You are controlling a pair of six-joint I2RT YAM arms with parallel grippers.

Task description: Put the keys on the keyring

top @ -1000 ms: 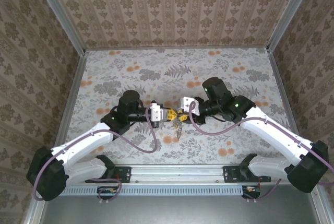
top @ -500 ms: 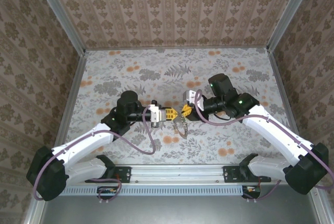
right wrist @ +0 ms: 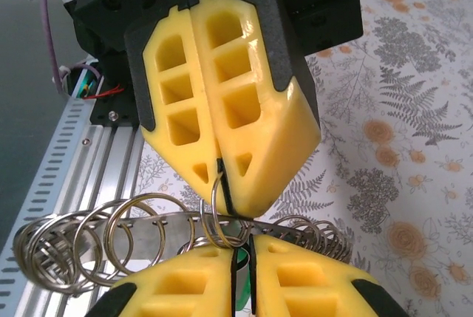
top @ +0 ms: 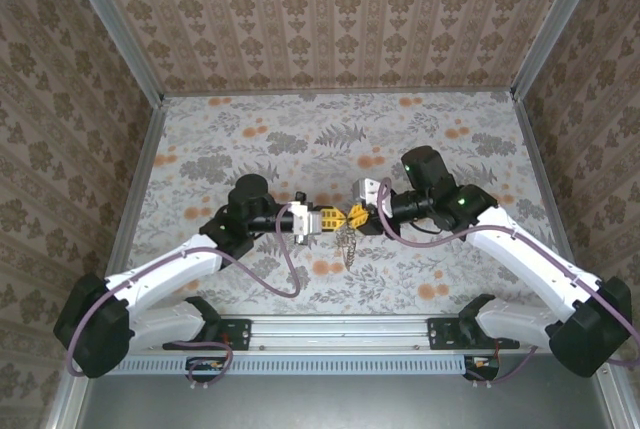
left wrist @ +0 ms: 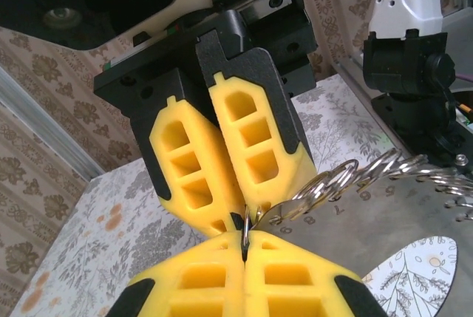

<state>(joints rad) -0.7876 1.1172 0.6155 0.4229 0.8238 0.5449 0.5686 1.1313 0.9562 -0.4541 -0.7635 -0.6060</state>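
Observation:
Both grippers meet tip to tip above the middle of the table. My left gripper (top: 333, 218) (left wrist: 244, 237) is shut on a thin silvery split ring (right wrist: 214, 191) of the keyring (left wrist: 384, 221), a grey numbered metal strip (right wrist: 166, 236) carrying several rings. The bunch hangs below the tips (top: 348, 244). My right gripper (top: 352, 216) (right wrist: 242, 247) is partly open around a green key (right wrist: 240, 280), which is mostly hidden between its yellow pads. The held ring touches the tips of the right gripper's fingers (left wrist: 259, 147).
The flowered tablecloth (top: 300, 139) lies flat around the arms. A metal rail (top: 340, 329) runs along the near edge, and patterned walls (top: 330, 19) close the back and sides. Purple cables (top: 290, 279) loop beside each arm.
Half a second ago the two gripper tips stood a little apart; now they touch again. The right jaws have narrowed. The hanging rings shifted slightly left.

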